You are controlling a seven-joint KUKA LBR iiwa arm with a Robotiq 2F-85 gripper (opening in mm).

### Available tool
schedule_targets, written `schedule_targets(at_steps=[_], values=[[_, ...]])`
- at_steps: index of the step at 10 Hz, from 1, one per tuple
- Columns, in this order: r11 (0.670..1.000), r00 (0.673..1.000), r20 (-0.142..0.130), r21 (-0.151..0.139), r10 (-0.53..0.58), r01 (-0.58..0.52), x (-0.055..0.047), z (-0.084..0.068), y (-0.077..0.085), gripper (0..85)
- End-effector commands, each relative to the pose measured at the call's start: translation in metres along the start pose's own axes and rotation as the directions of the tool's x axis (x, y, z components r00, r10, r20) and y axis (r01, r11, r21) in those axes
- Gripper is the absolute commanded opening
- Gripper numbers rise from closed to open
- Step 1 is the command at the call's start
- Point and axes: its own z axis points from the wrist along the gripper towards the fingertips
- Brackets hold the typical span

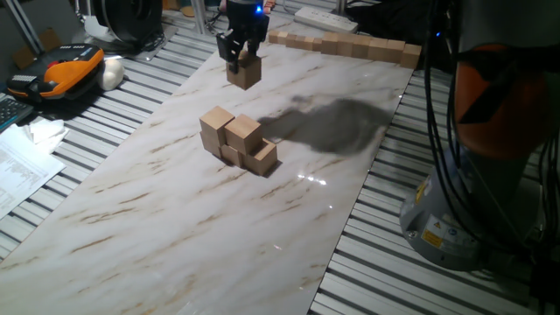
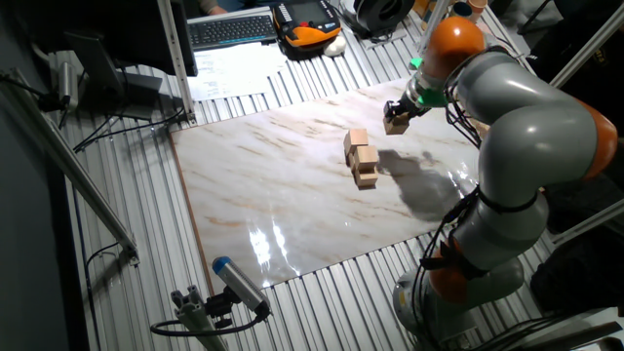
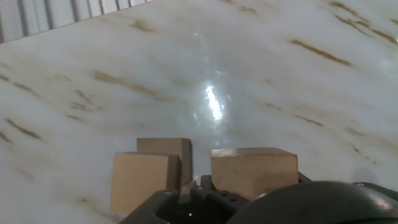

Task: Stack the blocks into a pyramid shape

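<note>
Marble-patterned and glossy, the worktop (image 1: 175, 201) lies on a ribbed metal bench and carries a small pile of blocks (image 1: 238, 140) near its middle. The pile is made of plain tan wooden cubes with sharp edges and a matte face. One fixed view shows about five of them: a low row touching each other and two cubes sitting on top, the exact count of the lower ones being hard to tell. One more block (image 1: 244, 72) is held in the air by the gripper (image 1: 241, 54), whose jaws are clamped on its sides, well above the worktop and apart from the pile.

The relation that matters for the coming move: from the jaws, the pile lies toward the middle of the worktop, on the side away from the long row of joined cubes (image 1: 346, 45) at the far edge. A cube has no long axis, so only its faces must line up with the two upper cubes. In the hand view the held block hides part of the pile below, so the exact offset cannot be read there.

Judging from this, the last block probably goes on the top of the pile, and a small misalignment could push the upper cubes off.
</note>
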Motion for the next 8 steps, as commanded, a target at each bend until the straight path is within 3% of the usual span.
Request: schedule_targets(at_steps=[1,4,5,8], values=[[0.998,0.998,-0.020,-0.043,-0.053,0.052,0.000,0.000,0.002,0.0],[1.000,0.999,-0.036,-0.029,-0.010,0.009,-0.012,-0.010,0.041,0.0],[1.000,0.999,-0.038,-0.008,0.009,-0.009,-0.014,-0.016,0.055,0.0],[0.998,0.998,-0.035,0.041,0.053,-0.051,-0.008,-0.016,0.100,0.0]])
